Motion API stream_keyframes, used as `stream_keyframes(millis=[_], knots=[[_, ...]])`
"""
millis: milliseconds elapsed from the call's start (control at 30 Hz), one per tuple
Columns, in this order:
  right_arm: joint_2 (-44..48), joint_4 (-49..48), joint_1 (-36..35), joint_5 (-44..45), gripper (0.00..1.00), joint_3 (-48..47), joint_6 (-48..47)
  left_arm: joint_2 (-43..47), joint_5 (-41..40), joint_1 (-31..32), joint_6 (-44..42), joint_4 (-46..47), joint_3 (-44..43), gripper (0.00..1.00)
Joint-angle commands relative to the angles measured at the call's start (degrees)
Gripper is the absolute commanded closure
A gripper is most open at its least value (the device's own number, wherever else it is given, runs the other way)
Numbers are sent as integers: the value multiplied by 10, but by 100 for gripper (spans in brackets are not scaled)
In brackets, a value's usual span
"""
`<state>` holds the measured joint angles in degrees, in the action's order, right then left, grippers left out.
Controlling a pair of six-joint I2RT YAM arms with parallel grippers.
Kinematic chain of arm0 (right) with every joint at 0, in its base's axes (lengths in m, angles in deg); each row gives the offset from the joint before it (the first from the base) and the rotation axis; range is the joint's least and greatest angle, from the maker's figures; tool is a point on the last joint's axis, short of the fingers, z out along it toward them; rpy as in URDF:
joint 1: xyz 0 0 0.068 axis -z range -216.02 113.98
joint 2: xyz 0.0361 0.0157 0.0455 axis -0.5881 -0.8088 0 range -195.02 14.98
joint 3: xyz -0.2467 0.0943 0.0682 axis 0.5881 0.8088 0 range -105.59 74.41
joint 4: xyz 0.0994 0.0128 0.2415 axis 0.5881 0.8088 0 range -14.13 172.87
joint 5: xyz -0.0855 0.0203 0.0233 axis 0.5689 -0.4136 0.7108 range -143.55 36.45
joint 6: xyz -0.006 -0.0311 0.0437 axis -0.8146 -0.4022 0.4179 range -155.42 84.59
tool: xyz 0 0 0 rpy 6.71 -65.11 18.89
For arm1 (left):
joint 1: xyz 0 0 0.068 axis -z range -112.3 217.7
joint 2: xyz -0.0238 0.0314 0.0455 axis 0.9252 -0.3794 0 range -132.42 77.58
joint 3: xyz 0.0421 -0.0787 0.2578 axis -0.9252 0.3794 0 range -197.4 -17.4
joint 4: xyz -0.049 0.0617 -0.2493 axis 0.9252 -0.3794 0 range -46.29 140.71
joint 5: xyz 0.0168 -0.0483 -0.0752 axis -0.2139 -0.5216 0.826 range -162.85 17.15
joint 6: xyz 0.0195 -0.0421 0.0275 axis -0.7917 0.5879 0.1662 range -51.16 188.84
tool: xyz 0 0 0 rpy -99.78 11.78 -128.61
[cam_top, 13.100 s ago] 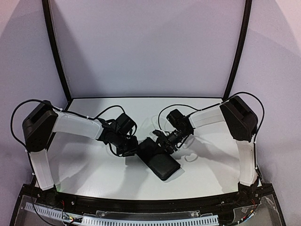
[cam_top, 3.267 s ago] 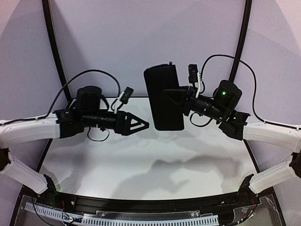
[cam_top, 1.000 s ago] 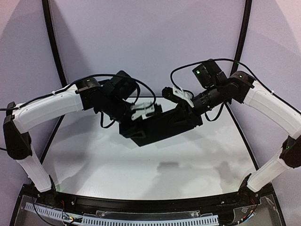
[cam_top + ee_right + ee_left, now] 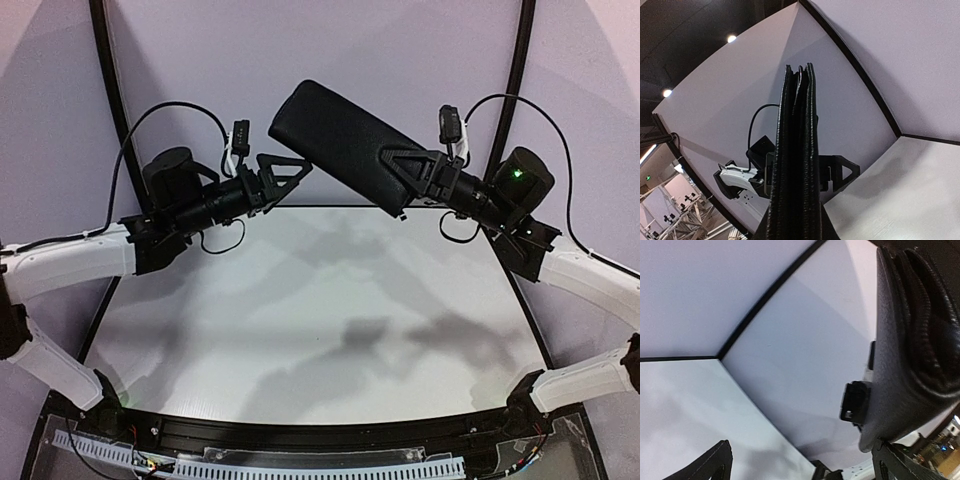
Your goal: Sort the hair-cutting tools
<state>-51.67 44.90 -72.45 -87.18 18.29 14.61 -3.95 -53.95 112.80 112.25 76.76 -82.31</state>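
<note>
Just left of the black case [image 4: 335, 135] the left end effector [image 4: 290, 172] is wide open and holds nothing, the right end effector [image 4: 395, 180] pinches the case's right end high over the white desk [image 4: 320, 320], and no scissors or combs show anywhere, so I think sorting has not begun between the pale walls [image 4: 320, 50].

Zip case [image 4: 335, 140] aloft over the table [image 4: 320, 330] rear, tilted, left end uppermost, right end within right end effector [image 4: 395, 170], left end effector [image 4: 292, 172] just beside case's lower left edge, contact unclear
</note>
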Motion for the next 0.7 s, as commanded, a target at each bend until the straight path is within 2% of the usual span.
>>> stream_keyframes(millis=[0, 133, 333, 567, 633, 667], knots=[[13, -56, -6, -16, 100, -18, 0, -2, 79, 0, 16, 168, -6, 1], [21, -39, -5, 1, 100, -12, -23, -2, 115, 0, 4, 194, -4, 1], [22, -7, -5, -16, 100, -22, -61, 22, 116, 0, -15, 241, 45, 1], [-12, -55, -5, -117, 100, -38, -31, 9, 67, -1, -15, 212, 21, 1], [-15, -61, -5, -120, 100, -36, -27, -2, 78, -1, -3, 240, 17, 4], [-16, -59, -5, -119, 100, -36, -28, -7, 86, -1, 6, 259, 16, 13]])
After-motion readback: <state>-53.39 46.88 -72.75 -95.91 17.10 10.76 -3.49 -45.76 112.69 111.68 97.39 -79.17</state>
